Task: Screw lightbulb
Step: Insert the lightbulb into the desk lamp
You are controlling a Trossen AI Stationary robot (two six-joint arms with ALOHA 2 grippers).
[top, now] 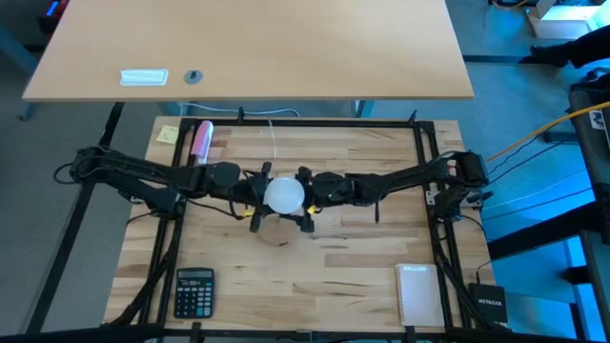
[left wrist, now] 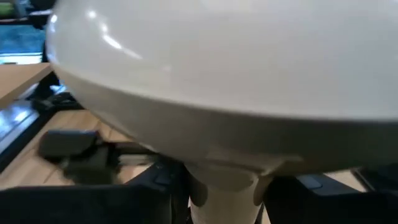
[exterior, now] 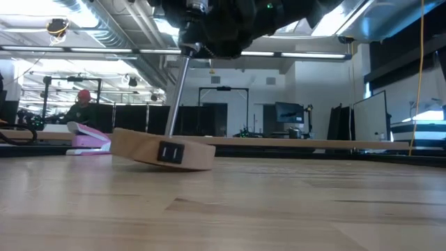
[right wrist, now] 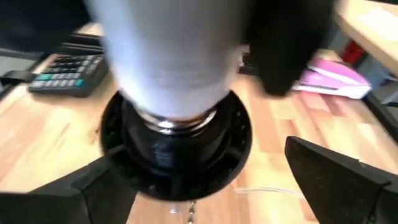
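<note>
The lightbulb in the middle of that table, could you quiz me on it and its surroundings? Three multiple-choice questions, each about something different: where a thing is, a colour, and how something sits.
1. Where is the calculator?
A. near the table's front left corner
B. beside the notepad
C. under the bulb

2. What colour is the stapler at the back left?
A. green
B. pink
C. black

3. How does the wooden base sit on the table?
A. flat
B. upside down
C. tilted, one edge lifted

Answers:
1. A: the high view shows it at the front left, far from the white notepad at the front right.
2. B: it shows pink in the high and low views.
3. C: the low view shows a gap under one side, while the lightbulb stands in its black socket.
</note>
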